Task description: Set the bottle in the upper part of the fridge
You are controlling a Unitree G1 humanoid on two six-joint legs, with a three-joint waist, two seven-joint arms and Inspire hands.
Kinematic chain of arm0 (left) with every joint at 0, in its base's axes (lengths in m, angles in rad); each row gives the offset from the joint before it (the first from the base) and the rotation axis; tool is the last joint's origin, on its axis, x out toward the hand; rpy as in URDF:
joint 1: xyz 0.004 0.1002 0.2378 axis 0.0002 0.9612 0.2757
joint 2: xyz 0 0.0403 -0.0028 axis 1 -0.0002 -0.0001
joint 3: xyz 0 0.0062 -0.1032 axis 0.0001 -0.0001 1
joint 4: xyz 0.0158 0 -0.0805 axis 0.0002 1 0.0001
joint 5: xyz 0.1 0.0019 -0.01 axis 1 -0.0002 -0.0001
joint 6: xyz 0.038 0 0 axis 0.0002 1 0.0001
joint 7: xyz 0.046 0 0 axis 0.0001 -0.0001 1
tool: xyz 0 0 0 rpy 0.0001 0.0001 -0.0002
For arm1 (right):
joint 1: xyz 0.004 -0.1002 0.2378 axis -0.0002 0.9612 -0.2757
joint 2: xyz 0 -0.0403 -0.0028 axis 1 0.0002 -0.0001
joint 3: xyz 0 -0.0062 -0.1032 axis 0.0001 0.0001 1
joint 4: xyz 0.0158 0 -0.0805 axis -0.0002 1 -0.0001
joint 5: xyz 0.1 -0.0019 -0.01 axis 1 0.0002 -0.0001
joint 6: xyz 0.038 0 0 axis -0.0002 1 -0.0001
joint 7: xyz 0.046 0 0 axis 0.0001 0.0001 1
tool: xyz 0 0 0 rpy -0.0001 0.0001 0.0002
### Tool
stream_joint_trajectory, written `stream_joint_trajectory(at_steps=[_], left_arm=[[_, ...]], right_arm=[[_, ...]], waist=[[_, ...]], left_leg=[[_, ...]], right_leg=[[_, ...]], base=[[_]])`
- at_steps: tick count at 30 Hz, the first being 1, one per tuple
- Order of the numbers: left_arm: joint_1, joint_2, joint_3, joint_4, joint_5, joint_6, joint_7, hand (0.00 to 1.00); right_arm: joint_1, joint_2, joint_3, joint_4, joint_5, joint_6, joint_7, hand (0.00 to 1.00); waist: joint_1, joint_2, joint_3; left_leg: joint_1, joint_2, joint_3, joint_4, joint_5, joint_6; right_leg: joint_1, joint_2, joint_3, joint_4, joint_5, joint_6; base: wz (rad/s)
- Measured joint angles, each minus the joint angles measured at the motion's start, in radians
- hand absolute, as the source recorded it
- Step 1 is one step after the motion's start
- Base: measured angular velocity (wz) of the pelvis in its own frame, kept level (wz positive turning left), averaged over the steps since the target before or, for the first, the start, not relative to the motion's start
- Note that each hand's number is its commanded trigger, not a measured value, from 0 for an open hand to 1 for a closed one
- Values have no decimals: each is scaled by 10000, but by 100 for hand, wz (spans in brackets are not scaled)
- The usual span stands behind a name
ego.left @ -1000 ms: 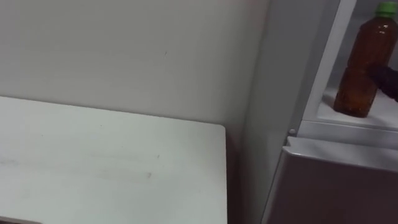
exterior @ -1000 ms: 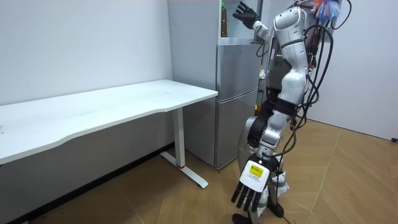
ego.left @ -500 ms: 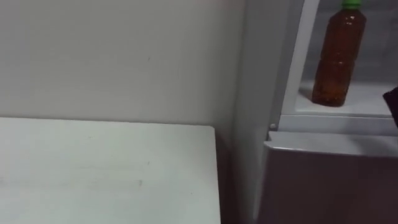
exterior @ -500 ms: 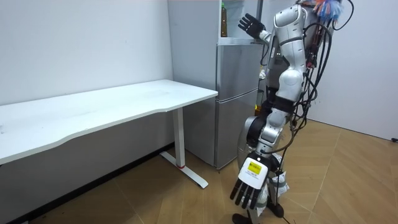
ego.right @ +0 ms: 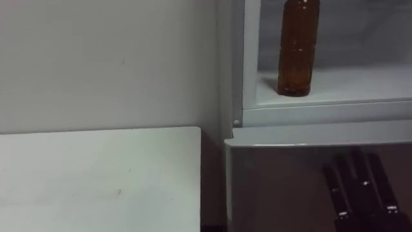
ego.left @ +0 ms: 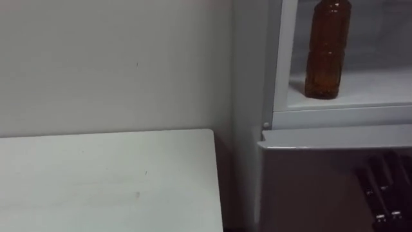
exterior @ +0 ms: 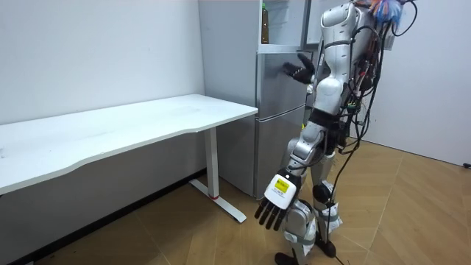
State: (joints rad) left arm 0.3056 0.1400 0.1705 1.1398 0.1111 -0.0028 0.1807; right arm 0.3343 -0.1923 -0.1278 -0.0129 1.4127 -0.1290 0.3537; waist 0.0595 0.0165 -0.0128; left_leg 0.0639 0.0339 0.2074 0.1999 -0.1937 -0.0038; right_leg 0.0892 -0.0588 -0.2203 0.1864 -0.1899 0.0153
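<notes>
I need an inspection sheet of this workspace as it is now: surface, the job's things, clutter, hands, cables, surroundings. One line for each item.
Surface: white table, its end next to the lower fridge door.
Job's things: bottle stands upright on the upper fridge shelf; no hand touches it.
Clutter: nothing seen.
Hands: right hand open, fingers straight, in front of the lower fridge door; left hand open, hanging low at the robot's side.
Cables: black cables hang from the robot's body.
Surroundings: plain wall behind the table; wooden floor.
</notes>
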Motion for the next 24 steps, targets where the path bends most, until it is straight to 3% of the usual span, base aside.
stream_joint_trajectory(at_steps=[7,11,17,24], left_arm=[[-22,29,-565,27,-225,-141,14,0],[-47,33,-565,31,-421,-222,73,0],[-34,24,-750,173,-474,-360,79,0],[29,28,-758,180,-850,-464,535,0]], right_arm=[[297,194,494,4377,-95,347,416,0],[801,262,494,5472,-13,352,425,0],[761,271,370,8013,-442,373,368,0],[309,360,-145,9489,-973,571,-801,0]], waist=[[-71,-10,-5],[-177,-5,-13],[-684,-70,-26],[-1101,-310,24]], left_leg=[[-14,73,105,221,-178,-7],[-19,73,100,204,-189,-19],[2,78,123,208,-244,-35],[313,70,159,43,-243,-34]], right_leg=[[-19,43,78,-3,1,-1],[-20,45,77,-5,-15,5],[33,65,164,12,-75,15],[182,63,257,13,-93,20]], base=[[-6],[0],[-3],[-3]])
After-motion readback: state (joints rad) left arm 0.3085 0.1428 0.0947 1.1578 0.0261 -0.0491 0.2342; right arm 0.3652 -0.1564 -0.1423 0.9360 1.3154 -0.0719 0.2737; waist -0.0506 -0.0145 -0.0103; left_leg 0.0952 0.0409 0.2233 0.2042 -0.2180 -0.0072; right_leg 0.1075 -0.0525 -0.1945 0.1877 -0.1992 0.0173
